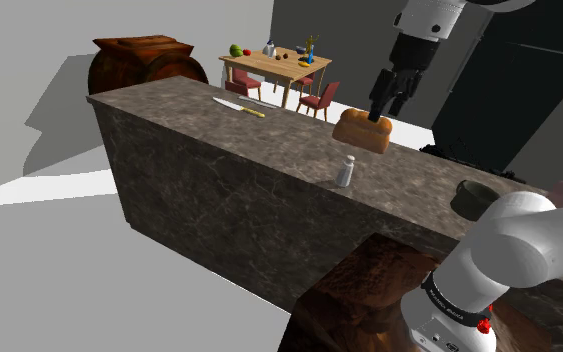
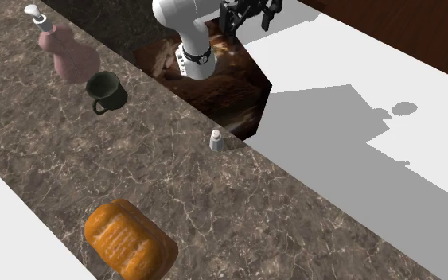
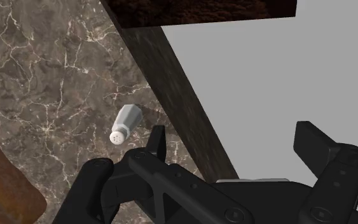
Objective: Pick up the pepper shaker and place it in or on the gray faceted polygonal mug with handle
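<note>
Pepper shaker (image 1: 345,171) is stood upright near the desk (image 1: 199,125) front edge, at the centre of the shoulder view. Dark mug (image 2: 107,90) is set well apart from it, upper left of the second exterior view, beside a pink bottle (image 2: 67,52). Bread loaf (image 2: 126,239) is seen lower left. Gripper (image 3: 234,143) is released: fingers apart, nothing clasped, raised clear of the shaker.

The shoulder camera is looking along the dark veined stone counter (image 1: 289,137); the second exterior camera is facing back from above. The wrist camera, nearest, is sharing their small grey shaker (image 1: 345,172).
</note>
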`<control>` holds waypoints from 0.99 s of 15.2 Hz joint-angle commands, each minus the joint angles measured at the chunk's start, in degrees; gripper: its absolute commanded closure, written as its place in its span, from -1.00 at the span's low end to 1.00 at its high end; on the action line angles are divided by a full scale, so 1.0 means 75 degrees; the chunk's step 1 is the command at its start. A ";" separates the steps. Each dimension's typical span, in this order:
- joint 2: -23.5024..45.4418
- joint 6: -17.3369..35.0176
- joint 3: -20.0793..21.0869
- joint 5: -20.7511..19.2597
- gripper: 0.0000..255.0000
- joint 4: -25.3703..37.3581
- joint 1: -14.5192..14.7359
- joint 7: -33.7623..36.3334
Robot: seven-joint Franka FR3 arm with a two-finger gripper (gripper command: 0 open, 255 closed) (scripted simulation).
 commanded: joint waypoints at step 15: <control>0.2870 0.2067 -0.1510 -0.0510 -1.00 -0.0180 -0.0512 -0.1857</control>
